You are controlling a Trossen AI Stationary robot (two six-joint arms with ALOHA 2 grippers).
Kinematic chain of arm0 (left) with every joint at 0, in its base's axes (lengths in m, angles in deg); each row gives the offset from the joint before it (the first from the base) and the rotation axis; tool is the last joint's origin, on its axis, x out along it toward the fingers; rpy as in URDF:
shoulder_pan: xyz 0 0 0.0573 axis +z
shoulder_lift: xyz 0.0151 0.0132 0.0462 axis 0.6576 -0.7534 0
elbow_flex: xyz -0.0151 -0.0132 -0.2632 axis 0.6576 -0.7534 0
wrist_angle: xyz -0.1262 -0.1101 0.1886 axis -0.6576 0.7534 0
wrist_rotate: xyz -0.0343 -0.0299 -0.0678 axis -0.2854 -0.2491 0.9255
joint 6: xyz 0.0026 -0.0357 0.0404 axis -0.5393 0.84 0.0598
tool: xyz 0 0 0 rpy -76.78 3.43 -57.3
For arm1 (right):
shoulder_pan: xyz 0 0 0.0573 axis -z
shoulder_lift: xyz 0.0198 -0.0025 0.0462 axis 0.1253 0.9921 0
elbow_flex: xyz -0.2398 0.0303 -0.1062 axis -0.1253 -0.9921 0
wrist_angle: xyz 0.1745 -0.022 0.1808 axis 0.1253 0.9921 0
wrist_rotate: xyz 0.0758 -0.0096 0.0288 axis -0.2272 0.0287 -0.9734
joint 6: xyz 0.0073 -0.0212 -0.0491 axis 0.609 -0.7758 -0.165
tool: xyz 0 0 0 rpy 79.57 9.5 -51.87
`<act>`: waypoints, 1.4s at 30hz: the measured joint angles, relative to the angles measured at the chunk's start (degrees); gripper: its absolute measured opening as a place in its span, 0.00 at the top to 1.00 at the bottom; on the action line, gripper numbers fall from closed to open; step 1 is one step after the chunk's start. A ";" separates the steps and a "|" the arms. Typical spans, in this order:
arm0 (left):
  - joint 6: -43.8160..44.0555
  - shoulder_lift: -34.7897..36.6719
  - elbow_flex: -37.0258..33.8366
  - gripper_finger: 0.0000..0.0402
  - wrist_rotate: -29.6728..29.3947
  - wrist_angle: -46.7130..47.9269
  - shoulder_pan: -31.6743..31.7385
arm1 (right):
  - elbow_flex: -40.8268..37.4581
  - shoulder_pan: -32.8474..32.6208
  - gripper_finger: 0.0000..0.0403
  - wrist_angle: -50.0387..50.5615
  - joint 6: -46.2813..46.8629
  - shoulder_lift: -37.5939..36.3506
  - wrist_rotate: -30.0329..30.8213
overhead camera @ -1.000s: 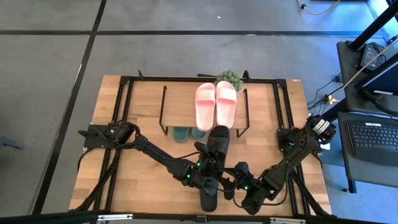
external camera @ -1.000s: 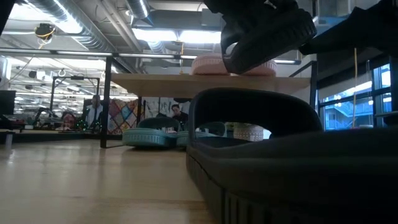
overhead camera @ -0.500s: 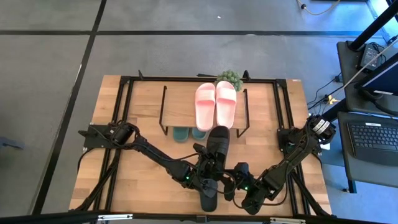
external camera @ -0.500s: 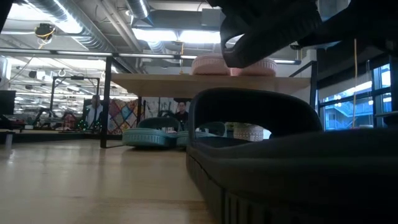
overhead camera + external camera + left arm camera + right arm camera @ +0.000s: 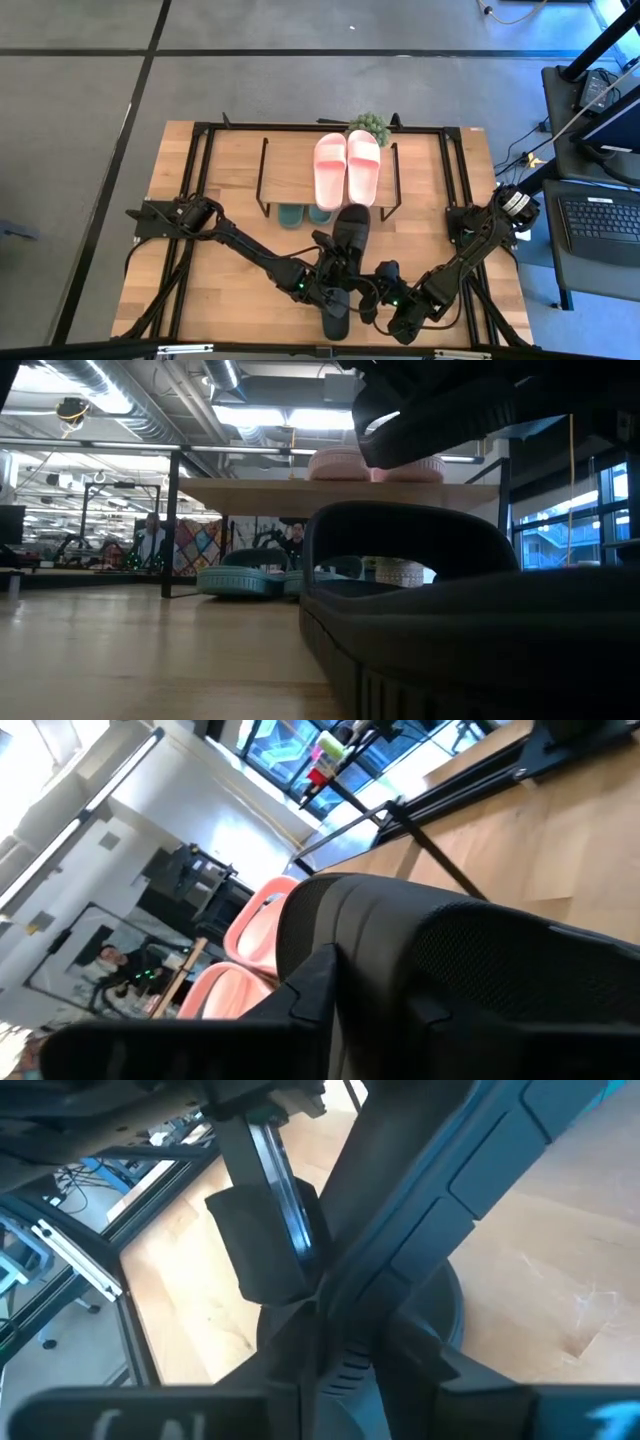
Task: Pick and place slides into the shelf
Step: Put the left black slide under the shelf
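Observation:
One black slide [image 5: 350, 232] hangs in the air in front of the shelf [image 5: 290, 165], its far end toward it; in the low view this slide [image 5: 440, 415] sits above the height of the shelf board. My left gripper [image 5: 335, 268] is shut on its middle. My right gripper [image 5: 372, 290] stands beside it from the right and closes on the same slide [image 5: 420, 1210]. The second black slide [image 5: 337, 318] lies flat on the table near the front edge. Two pink slides [image 5: 347, 165] rest on the shelf board, and green slides [image 5: 300, 213] lie under it. My left gripper holds the black slide by its middle, which is pinched between the two fingers. The fingers come slanting from the table's near left. The slide is lifted clear of the table, roughly level, with its far end toward the shelf. My right gripper has the slide's long edge [image 5: 350, 1305] between its two fingers, close to my left gripper's finger [image 5: 262, 1245]. It comes from the table's near right. The gripper's own body hides how far the edge reaches in.
A small potted plant [image 5: 368, 126] stands at the shelf's far right corner. A black frame [image 5: 200, 160] runs around the table. The second black slide [image 5: 450, 630] fills the near part of the low view. People sit in the room beyond the table.
The lifted black slide has kept about the same tilt. It has stayed clear of the table, in front of the shelf. Both arms have kept almost in place.

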 joint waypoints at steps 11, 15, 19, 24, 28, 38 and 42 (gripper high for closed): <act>-4.46 0.00 0.00 0.83 -0.57 -0.05 -1.26 | 0.00 0.00 0.82 -0.24 -0.26 0.00 -1.41; -4.38 0.00 0.00 0.73 0.36 -0.32 -1.51 | 0.00 -0.04 0.82 -0.23 -0.26 0.00 -1.35; -4.00 0.00 0.00 0.57 0.42 -0.39 -1.88 | 0.00 0.00 0.82 -0.24 -0.34 0.00 -1.33; -3.12 0.00 0.00 0.40 -0.01 -3.27 -2.64 | 0.00 0.00 0.82 -0.21 -0.42 0.00 -1.25; -3.45 -0.02 0.00 0.35 -3.77 -3.41 -4.12 | 0.00 -0.01 0.82 -0.23 -0.48 0.00 -1.28; -2.22 -0.02 0.00 0.34 -5.13 -3.39 -9.39 | 0.02 0.00 0.82 -0.28 -0.42 0.00 -1.24; -0.51 -0.04 0.00 0.34 -5.28 -3.33 -11.62 | 0.02 0.00 0.82 -0.30 -0.35 0.00 -1.24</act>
